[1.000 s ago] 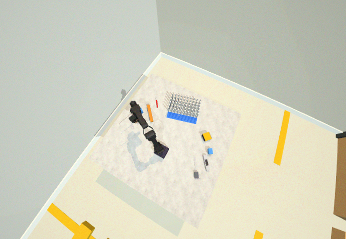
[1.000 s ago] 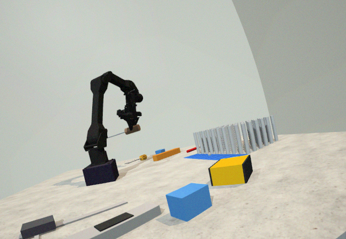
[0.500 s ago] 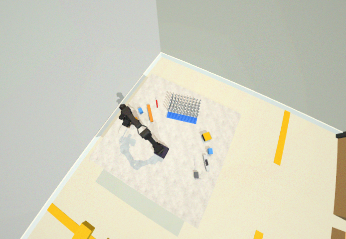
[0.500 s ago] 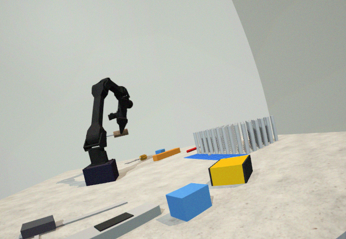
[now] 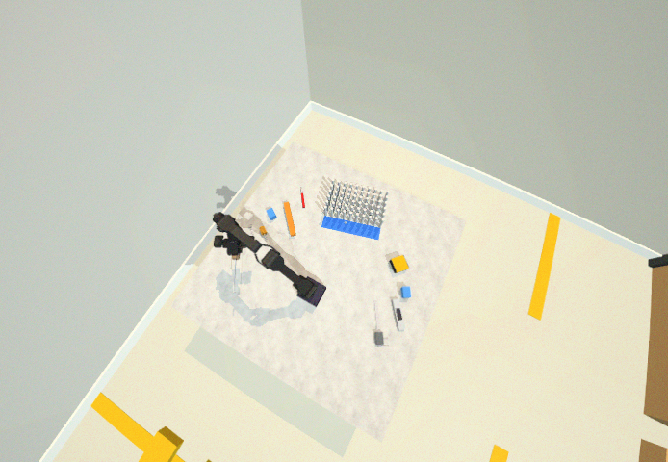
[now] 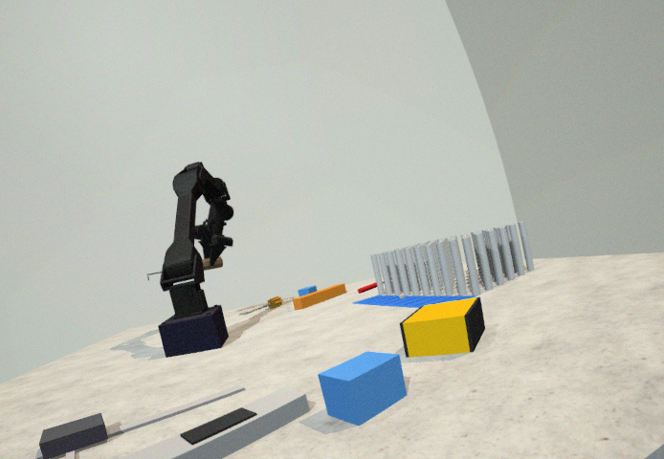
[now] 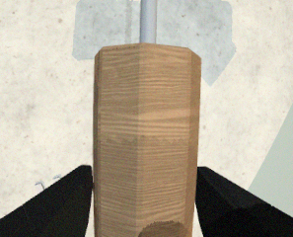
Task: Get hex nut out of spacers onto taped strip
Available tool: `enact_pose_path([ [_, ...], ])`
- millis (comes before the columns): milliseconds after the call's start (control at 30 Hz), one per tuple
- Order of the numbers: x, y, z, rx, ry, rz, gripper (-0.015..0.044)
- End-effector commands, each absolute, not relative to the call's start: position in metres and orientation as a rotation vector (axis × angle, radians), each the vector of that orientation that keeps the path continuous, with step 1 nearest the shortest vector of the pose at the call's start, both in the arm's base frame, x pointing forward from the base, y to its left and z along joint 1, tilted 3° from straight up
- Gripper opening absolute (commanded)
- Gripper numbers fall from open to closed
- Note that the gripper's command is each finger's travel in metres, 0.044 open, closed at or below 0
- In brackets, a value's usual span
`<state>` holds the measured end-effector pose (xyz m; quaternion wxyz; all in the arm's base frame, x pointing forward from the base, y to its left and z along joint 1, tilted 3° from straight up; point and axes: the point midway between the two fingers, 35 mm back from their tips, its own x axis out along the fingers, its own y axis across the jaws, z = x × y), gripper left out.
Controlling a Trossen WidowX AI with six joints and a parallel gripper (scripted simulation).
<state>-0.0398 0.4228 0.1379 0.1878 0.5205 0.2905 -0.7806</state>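
Note:
My gripper is shut on the wooden handle of a hook tool. It holds the tool above the table, left of the arm's base in the top view. The thin shaft with a bent tip shows in the exterior view. The metal spacers stand upright in rows, far from the gripper. Nothing lies on the blue taped strip in front of them.
An orange bar, a blue block, an amber-handled tool and a red tool lie left of the spacers. A yellow block, another blue block and a dark-handled tool are right.

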Motion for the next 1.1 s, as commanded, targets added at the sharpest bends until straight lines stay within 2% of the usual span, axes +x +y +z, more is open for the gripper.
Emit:
enact_pose_path([
  [0, -0.045, 0.426, 0.141, 1.436, 0.864, -2.179, 0.0],
  [1067, -0.046, 0.432, 0.116, 1.436, 0.865, -2.179, 0.0],
])
